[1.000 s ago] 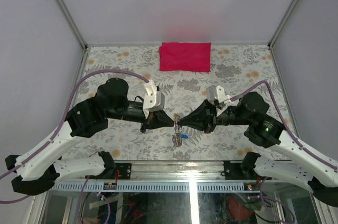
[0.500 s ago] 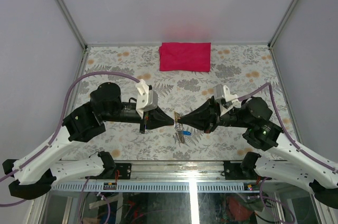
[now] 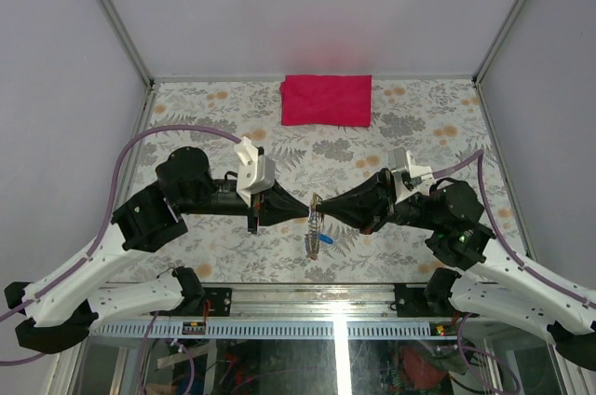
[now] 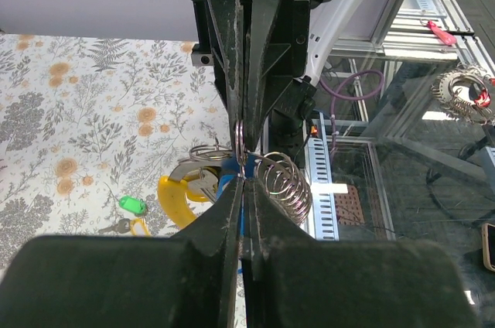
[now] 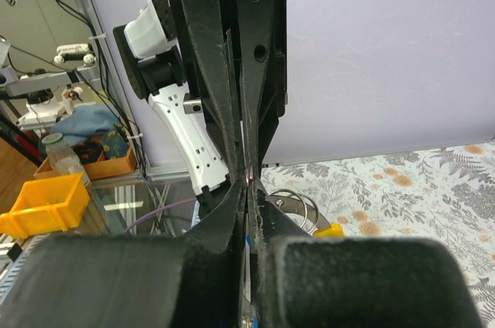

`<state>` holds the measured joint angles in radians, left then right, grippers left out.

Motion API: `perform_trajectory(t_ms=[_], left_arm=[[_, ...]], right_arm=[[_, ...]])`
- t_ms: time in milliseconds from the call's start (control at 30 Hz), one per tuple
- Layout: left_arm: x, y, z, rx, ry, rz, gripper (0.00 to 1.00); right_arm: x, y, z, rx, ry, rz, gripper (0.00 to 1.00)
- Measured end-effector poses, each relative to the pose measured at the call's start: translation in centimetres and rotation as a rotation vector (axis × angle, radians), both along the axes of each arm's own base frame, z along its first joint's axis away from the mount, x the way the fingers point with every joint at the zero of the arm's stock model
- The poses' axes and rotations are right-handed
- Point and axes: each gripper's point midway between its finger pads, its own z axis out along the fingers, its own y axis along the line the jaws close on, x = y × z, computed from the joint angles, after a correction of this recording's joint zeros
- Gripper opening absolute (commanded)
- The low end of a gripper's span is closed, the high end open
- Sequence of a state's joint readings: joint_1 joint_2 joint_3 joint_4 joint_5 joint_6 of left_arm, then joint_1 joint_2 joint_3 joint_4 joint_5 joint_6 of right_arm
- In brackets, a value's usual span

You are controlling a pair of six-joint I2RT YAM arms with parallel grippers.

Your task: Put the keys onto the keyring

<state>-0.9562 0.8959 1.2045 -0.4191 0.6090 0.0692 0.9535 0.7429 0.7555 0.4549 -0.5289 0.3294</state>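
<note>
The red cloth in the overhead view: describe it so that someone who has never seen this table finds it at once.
Find the flower-patterned table in the middle of the overhead view. At the middle of its far edge lies a flat rectangular cloth. It alone is plain bright red, and it is far larger than the small bunch of keys hanging nearer the front.
</note>
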Motion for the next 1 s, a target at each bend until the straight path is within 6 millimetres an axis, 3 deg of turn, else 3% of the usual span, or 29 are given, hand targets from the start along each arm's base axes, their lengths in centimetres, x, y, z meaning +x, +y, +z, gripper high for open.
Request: perform_trajectory(t_ms=[233, 400, 500, 767, 1000], left_arm=[[0.0, -0.1, 0.0, -0.028, 0.012, 0.004, 0.05], [-0.1, -0.1, 0.2, -0.052, 0.023, 0.007, 0.29], [-0.2, 0.1, 0.5, -0.071, 0.025, 0.015, 0.34], [0.0, 0.5, 2.7, -0.187, -0.003, 0.051, 0.37], [0.4, -0.1, 2.9, -0.213, 0.005, 0.054, 0.32]], right_arm=[[0.4, -0.1, 0.0, 0.069, 0.035, -0.014, 0.00], [0.3, -0.2, 0.5, 0.100, 0.032, -0.014, 0.00], [0.2, -0.4, 0.8, 0.110, 0.023, -0.013, 0.00], [-0.1, -0.4, 0.7, 0.105, 0.017, 0.001, 0.00], [-0.3, -0.3, 0.6, 0.101, 0.012, 0.013, 0.00]])
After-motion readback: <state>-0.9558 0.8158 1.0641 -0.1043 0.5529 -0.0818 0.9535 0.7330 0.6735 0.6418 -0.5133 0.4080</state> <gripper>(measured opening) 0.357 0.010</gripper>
